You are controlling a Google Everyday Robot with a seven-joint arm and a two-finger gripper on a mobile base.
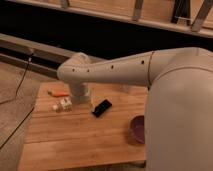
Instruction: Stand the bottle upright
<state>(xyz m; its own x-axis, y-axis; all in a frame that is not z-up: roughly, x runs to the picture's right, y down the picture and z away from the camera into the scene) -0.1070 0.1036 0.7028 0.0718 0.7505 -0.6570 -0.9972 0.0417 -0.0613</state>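
I've got the end effector (80, 97) over the table (75, 145) nr its far-left corner, jaws wide, nothing held, prob set for a top-down grab. The bottle (63, 104) lies on its side just beside it, twd left edge, nr orange stick (59, 93)

On the bench (75, 145) the bottle (62, 105) lies toward the left side, with the stick (59, 93) just behind it. The gripper (81, 97) hangs just right of the bottle, the slab (102, 107) lies further right, and a bowl (138, 129) sits near the right edge
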